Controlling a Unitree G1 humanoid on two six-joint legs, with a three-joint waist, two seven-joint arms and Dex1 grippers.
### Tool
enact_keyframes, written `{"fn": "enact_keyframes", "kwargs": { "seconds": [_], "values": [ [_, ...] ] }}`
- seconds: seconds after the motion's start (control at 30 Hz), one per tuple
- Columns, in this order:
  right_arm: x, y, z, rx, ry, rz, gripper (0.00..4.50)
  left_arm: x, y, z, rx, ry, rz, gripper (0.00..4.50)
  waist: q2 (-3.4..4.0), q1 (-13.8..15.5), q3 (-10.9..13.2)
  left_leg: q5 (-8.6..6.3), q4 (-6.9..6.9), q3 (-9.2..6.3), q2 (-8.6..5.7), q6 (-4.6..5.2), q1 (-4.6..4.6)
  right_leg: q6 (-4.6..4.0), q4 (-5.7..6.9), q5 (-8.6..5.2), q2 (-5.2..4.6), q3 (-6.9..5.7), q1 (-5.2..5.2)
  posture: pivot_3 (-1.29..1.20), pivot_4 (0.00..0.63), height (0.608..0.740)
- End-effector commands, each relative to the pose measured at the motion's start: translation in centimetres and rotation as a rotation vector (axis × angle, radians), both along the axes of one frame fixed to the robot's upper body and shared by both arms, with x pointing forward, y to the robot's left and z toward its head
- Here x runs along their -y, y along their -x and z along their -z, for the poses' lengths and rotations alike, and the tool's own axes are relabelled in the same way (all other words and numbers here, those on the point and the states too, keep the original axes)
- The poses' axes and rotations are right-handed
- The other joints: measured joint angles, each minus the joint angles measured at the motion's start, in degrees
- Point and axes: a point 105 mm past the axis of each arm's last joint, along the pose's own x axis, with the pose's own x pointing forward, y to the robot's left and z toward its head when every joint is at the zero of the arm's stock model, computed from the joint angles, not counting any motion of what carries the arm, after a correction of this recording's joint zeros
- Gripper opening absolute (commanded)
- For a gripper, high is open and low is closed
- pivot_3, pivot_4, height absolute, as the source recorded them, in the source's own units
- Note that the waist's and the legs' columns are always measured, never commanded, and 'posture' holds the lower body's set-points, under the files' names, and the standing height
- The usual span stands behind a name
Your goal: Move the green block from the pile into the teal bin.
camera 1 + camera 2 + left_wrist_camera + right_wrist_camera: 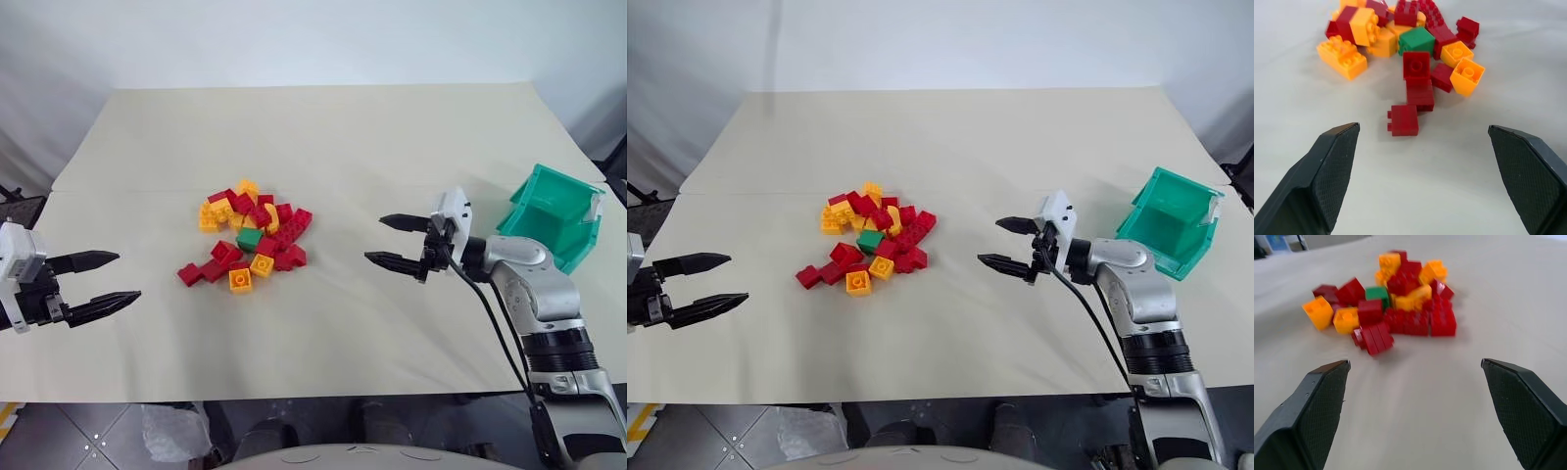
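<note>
The tabletop [323, 127] carries everything, under a pale cloth. The teal bin [549, 217] sits tilted at its right edge, beside the right arm, well apart from the pile [248, 233] at centre. Right claw [397, 242] hovers between pile and bin, jaws apart, empty. Left claw [98, 279] hangs off the pile's left side, jaws apart, empty. The green block [250, 238] lies in the pile's middle, hemmed by red and yellow bricks.

Judgement: the pick is not yet made. The next move calls for a claw to close in and take the green block alone, clear of its neighbours.

The block's lower sides are hidden by adjoining bricks. The bin's floor cannot be made out.
</note>
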Motion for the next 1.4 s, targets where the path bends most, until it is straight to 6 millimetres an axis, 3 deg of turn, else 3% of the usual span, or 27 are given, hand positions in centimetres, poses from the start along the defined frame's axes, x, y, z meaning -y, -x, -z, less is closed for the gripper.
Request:
{"fn": "enact_keyframes", "kwargs": {
  "seconds": [0.03, 0.17, 0.27, 0.47, 0.67, 0.97, 1.2, 1.3, 1.4],
  "values": [
    [-0.8, 0.2, -1.0, 0.035, -0.021, -0.027, 4.50, 2.0, -1.5, -1.5, 0.119, 0.002, 0.022, 4.48, 0.00, 0.37, 0.00, 0.00, 0.00, 0.00, 0.00, 0.00, 0.00, -0.01, 0.00, 0.00, 0.00, 0.00, 0.00, 0.00, 0.150, 0.740],
    [-0.8, 0.3, -1.0, 0.041, -0.031, -0.012, 4.50, 3.6, -4.0, -1.3, 0.184, 0.004, -0.019, 4.48, 0.00, 0.66, 0.00, -0.02, -0.02, 0.02, -0.02, -0.01, -0.02, -0.01, -0.03, 0.01, 0.01, -0.01, -0.02, 0.00, 0.150, 0.740],
    [-0.6, 0.5, -0.7, 0.041, -0.033, 0.006, 4.50, 6.1, -6.5, 0.3, 0.177, -0.012, -0.016, 4.48, -0.01, 0.73, -0.01, -0.02, -0.04, 0.04, -0.06, 0.00, -0.04, 0.00, -0.04, 0.01, 0.01, -0.03, -0.03, 0.00, 0.150, 0.740],
    [-0.9, 0.9, -0.5, 0.044, -0.044, 0.027, 4.50, 10.1, -9.3, 3.0, 0.097, -0.028, 0.044, 4.48, -0.03, 0.67, -0.01, -0.01, -0.02, 0.16, -0.04, 0.01, -0.04, 0.01, -0.04, 0.01, 0.09, -0.03, -0.04, 0.00, 0.150, 0.740],
    [-0.5, 1.4, -0.1, 0.042, -0.060, 0.070, 4.50, 10.7, -12.7, 6.1, -0.010, -0.129, -0.118, 4.48, -0.05, 0.70, -0.02, 0.01, 0.00, 0.19, -0.01, 0.02, -0.02, 0.01, -0.02, 0.01, 0.15, 0.00, -0.02, 0.00, 0.150, 0.740],
    [-0.1, 1.8, 0.2, 0.041, -0.060, 0.103, 4.50, 12.7, -13.7, 6.7, -0.040, -0.114, -0.119, 4.48, -0.09, 0.70, -0.05, 0.01, 0.03, 0.18, 0.00, 0.03, 0.00, 0.03, -0.02, 0.03, 0.14, 0.03, 0.00, 0.00, 0.150, 0.740],
    [-0.1, 1.5, 0.1, 0.045, -0.058, 0.107, 4.50, 13.8, -15.4, 7.1, -0.049, -0.073, -0.160, 4.48, -0.09, 2.39, -0.06, 0.09, 0.19, 0.08, -0.12, 0.16, 0.01, 0.15, -0.02, 0.10, 0.06, 0.07, 0.16, 0.00, 0.150, 0.740],
    [-0.1, 1.5, 0.1, 0.045, -0.056, 0.109, 4.50, 14.1, -15.9, 6.8, -0.026, -0.052, -0.157, 3.88, -0.09, 2.21, -0.06, 0.11, 0.20, 0.06, -0.18, 0.20, 0.11, 0.18, -0.03, 0.13, -0.02, 0.09, 0.28, 0.00, 0.150, 0.740],
    [0.0, 1.5, 0.1, 0.045, -0.054, 0.114, 4.50, 14.3, -16.4, 6.5, -0.015, -0.033, -0.153, 3.00, -0.09, 2.09, -0.06, 0.11, 0.20, 0.05, -0.18, 0.20, 0.12, 0.17, -0.02, 0.14, -0.01, 0.09, 0.28, 0.00, 0.150, 0.740]
  ]
}}
